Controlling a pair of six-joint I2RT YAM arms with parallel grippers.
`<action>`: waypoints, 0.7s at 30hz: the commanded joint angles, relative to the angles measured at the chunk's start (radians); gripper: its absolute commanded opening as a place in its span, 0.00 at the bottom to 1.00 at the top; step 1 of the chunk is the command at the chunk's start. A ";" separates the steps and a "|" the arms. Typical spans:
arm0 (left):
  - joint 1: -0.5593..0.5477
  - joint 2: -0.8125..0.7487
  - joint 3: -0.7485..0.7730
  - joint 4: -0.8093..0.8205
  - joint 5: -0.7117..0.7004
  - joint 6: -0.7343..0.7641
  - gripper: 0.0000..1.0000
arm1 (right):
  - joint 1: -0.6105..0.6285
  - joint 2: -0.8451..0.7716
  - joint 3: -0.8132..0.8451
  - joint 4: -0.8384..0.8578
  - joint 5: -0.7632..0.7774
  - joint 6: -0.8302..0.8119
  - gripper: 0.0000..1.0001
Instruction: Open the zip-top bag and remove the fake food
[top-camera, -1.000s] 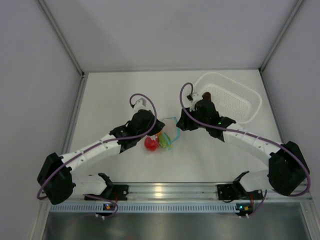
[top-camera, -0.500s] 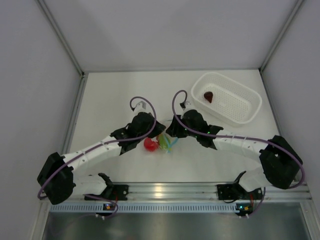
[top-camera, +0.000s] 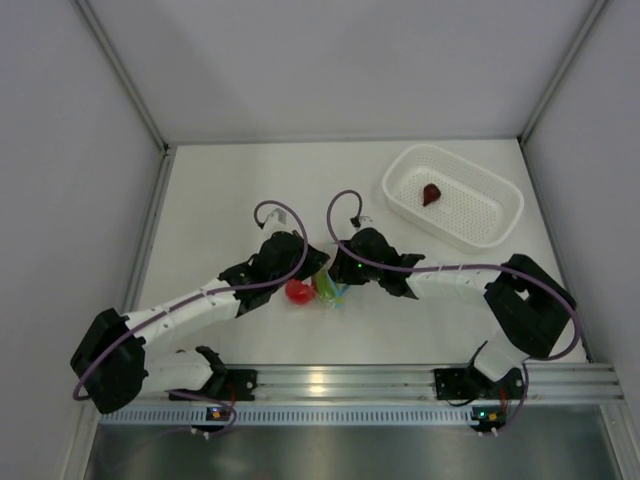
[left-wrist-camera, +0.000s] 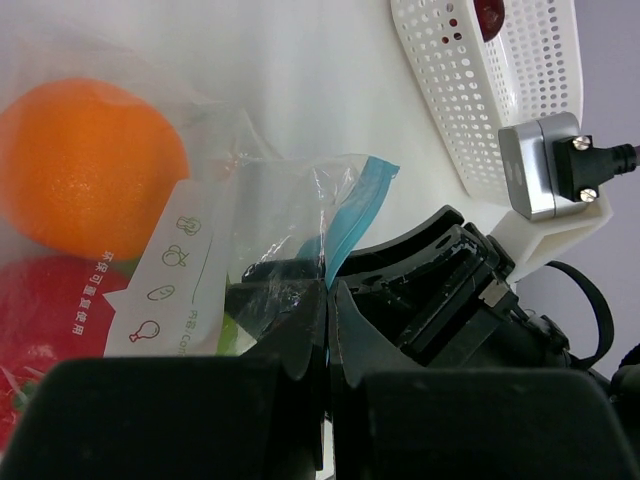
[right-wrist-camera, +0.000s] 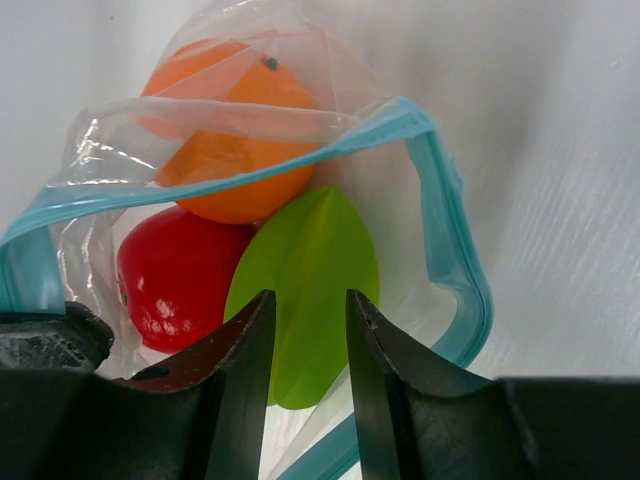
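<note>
- The left gripper (left-wrist-camera: 328, 300) is closed tight, pinching a fold of the clear crinkly zip-top bag (left-wrist-camera: 300, 215) just below its teal zip strip (left-wrist-camera: 352, 215).
- The right gripper (right-wrist-camera: 307, 298) has its jaws a little apart and holds nothing. It sits at the bag's open mouth, and the lime-green oval piece (right-wrist-camera: 310, 240) shows in the gap between them.
- The bag lies on the white table (top-camera: 230, 190) between the two grippers, with the orange ball (right-wrist-camera: 225, 160), the red ball (right-wrist-camera: 165, 275) and the green piece inside.
- The dark maroon piece (top-camera: 431, 193) sits in the white perforated plastic basket (top-camera: 465, 205), well apart from the bag.
</note>
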 joint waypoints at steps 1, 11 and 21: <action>-0.003 -0.037 -0.022 0.080 -0.035 -0.023 0.00 | 0.017 0.022 0.019 0.109 -0.020 0.048 0.34; -0.006 -0.007 -0.040 0.113 -0.032 -0.035 0.00 | 0.019 0.088 0.017 0.184 -0.132 0.079 0.24; -0.004 -0.022 -0.053 0.122 -0.043 -0.035 0.00 | 0.019 0.116 -0.007 0.206 -0.147 0.090 0.09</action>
